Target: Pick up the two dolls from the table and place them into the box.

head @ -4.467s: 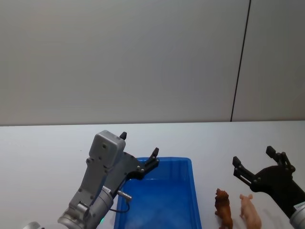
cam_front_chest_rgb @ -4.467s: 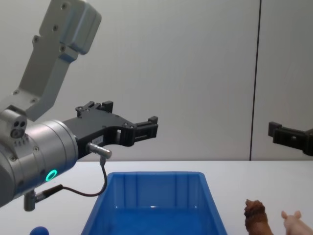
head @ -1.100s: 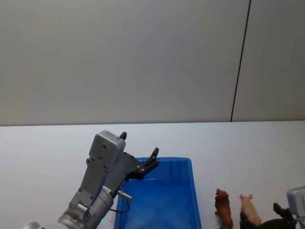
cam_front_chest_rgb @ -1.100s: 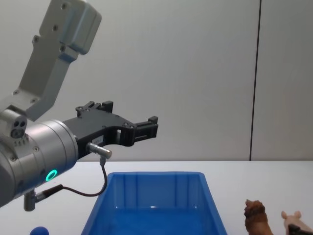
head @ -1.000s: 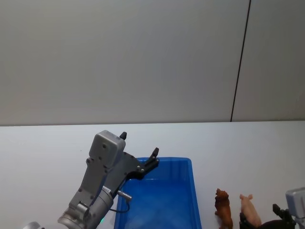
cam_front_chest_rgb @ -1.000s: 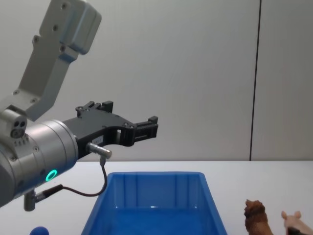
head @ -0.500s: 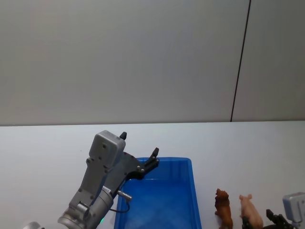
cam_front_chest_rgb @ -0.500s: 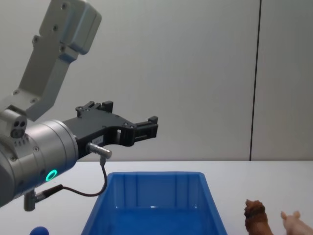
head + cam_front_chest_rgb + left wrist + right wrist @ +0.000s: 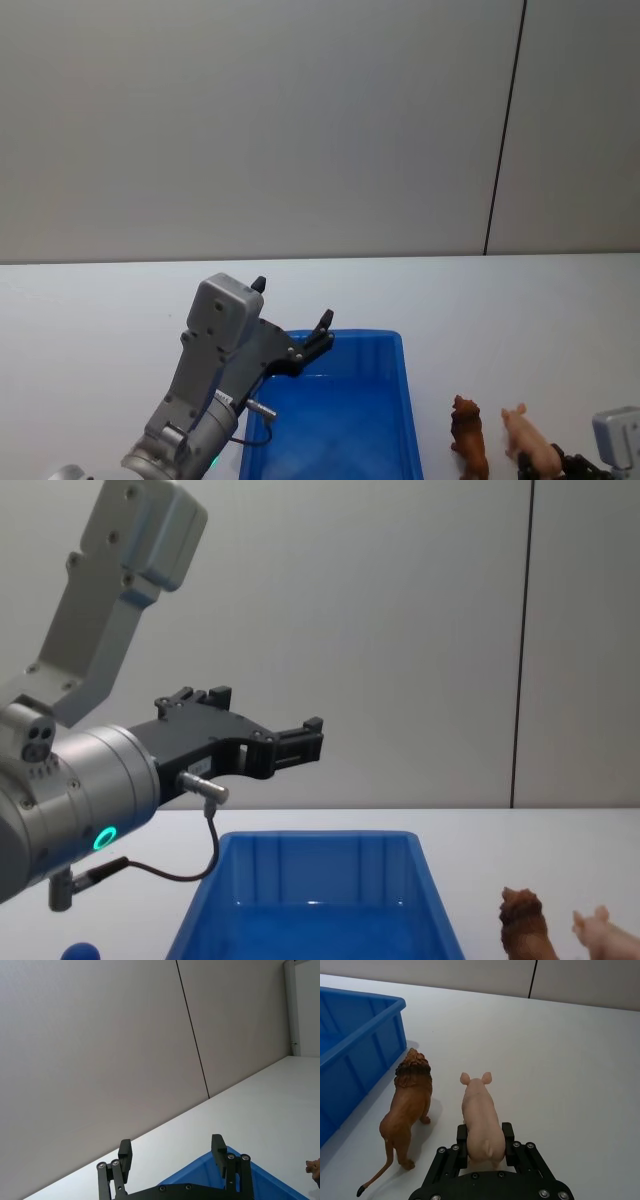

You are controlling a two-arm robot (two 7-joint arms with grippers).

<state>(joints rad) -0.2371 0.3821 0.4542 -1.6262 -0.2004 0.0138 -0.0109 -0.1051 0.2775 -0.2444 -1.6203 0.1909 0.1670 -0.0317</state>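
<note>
**Right gripper closed on pig; left gripper open above box**

1. Right arm. The two black fingers of the right gripper [image 9: 485, 1141] are pressing against the flanks of the pig [image 9: 479, 1110] at its hindquarters, one finger on each side, closed as far as the body allows. The pig's head and ears are pointing away from the gripper, toward the far side of the table [image 9: 100, 330]. In the head view the pig is sitting tilted, snout higher than rump. Whether its feet are touching the table cannot be told. The gripper is working low at the near right of the table.

2. Lion. The lion [image 9: 412, 1105] is standing upright on the table between the pig and the box [image 9: 365, 1020]. It is just beside the pig without touching it, and it is facing the same way. Its thin tail is trailing behind it on the table. Nothing is holding it.

3. Left arm. The left gripper [image 9: 171, 1152] is hanging with its fingers spread wide and nothing between them. It is hovering above the far left corner of the box, well clear of the rim.

4. Box. The box is sitting on the table to the left of both dolls. No doll is lying in the part of its interior that is in view.

5. Other items. A small blue ball [image 9: 80, 952] is lying on the table to the left of the box.
</note>
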